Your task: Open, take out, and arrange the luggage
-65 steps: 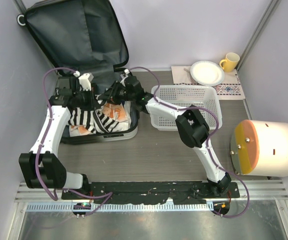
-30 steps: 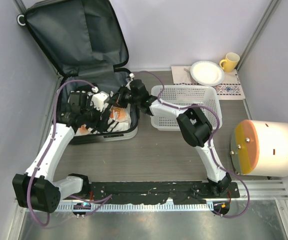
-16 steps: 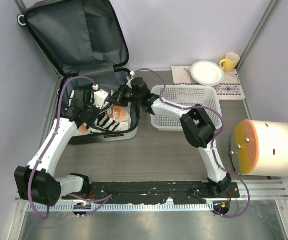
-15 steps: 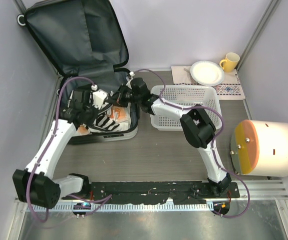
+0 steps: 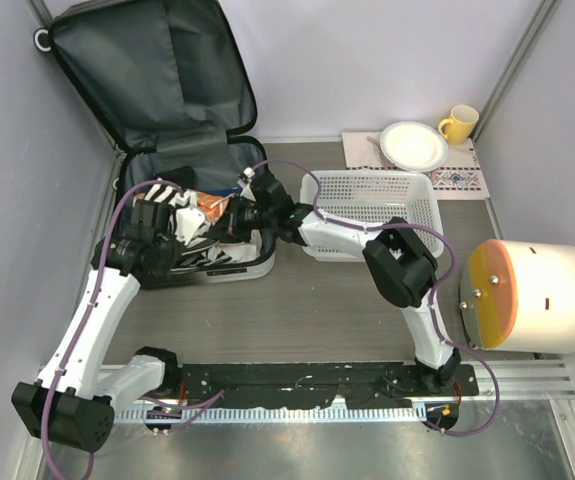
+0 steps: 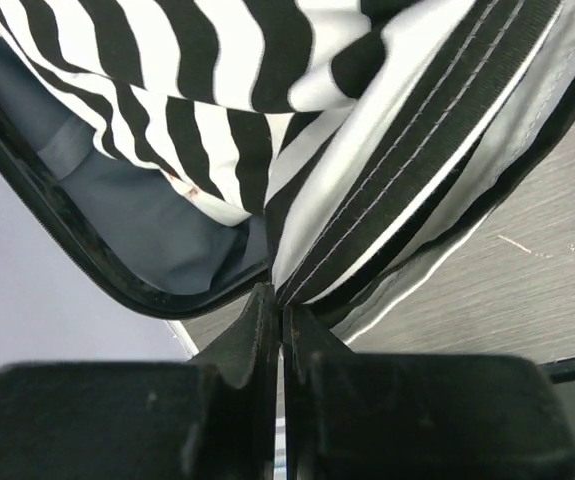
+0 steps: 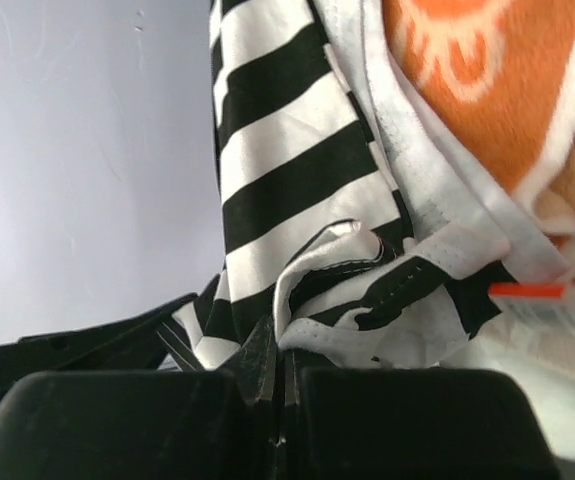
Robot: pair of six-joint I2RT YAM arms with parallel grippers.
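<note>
Inside the open luggage [image 5: 157,70], a striped cloth [image 6: 267,80] was held at two spots.
The left gripper [image 6: 278,300] and right gripper [image 7: 278,345] were each pinched tight on its folds; the luggage lay just beneath both, with an orange cloth [image 7: 487,90] beside the right one.

One luggage [image 5: 147,70], basket [image 5: 407,200], plate [image 5: 414,145], mug [image 5: 458,123], striped garment [image 5: 207,255].

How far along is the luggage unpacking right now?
Done: the luggage lies open with its lid raised. In hand: the left gripper and right gripper are both shut on the striped garment, which is not yet clear of the lower shell. Left: lifting it out, removing the orange-and-white item inside, and arranging everything. The white basket shows nothing inside.
</note>
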